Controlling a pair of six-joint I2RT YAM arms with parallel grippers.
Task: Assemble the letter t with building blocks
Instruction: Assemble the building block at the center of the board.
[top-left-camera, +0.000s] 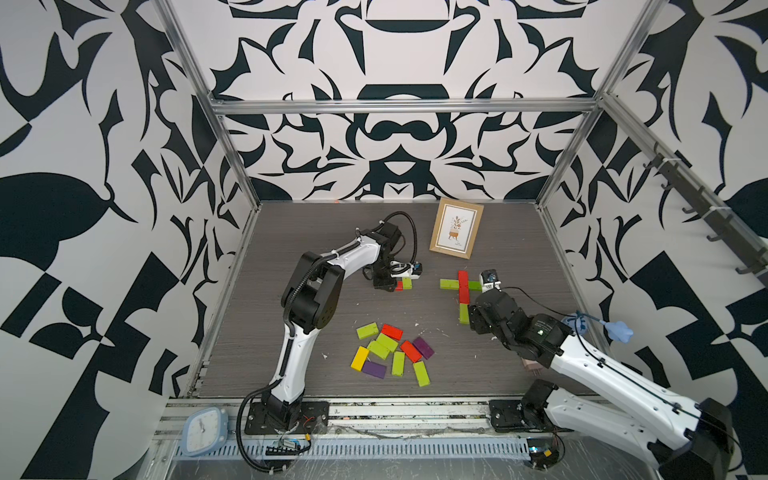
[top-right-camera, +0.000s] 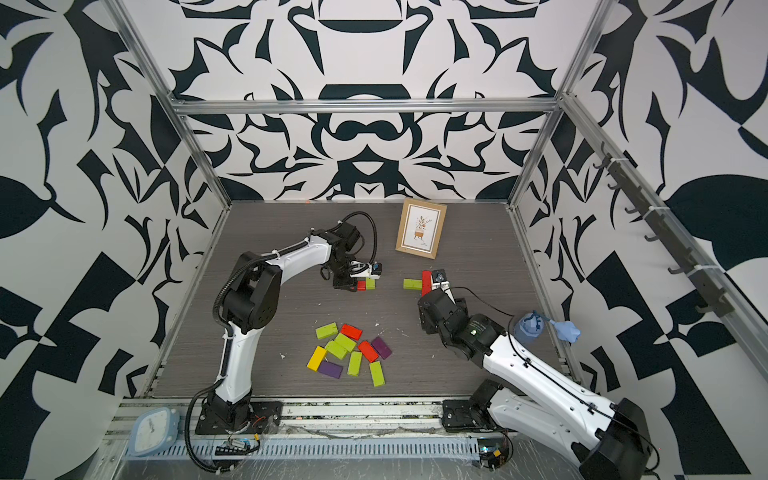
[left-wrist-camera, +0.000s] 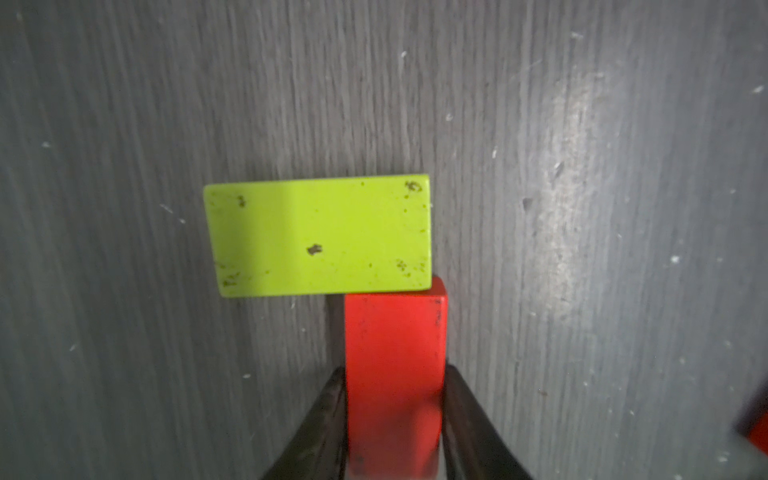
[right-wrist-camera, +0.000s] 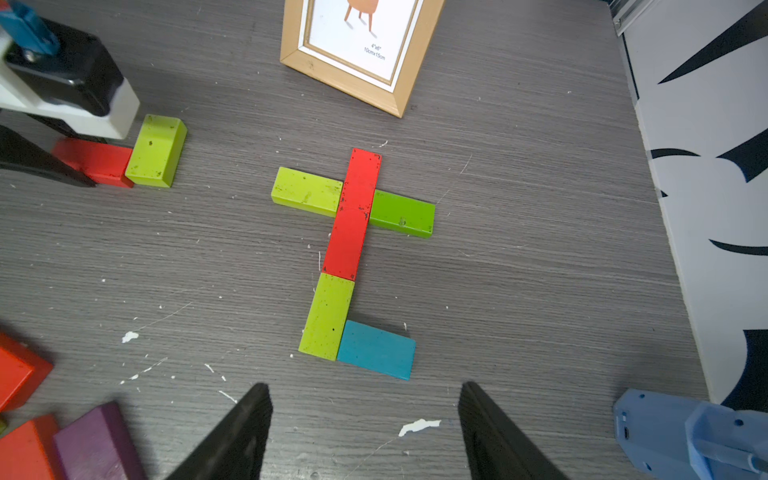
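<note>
The left hand is straddling the red block, grip impossible to tell; a crooked lift-off is risking shoving the touching lime block. The right hand is idling released.

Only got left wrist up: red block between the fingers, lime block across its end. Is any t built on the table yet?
Observer: Yes. A t figure lies flat by the right gripper: red and lime stem, green arms, teal block as foot.
Operator: Right gripper carrying anything?
Observer: No, its jaws are open and empty.
Operator: Any spare blocks?
Observer: A loose pile of about ten blocks lies on the table, nearer its front edge than your red block.
</note>
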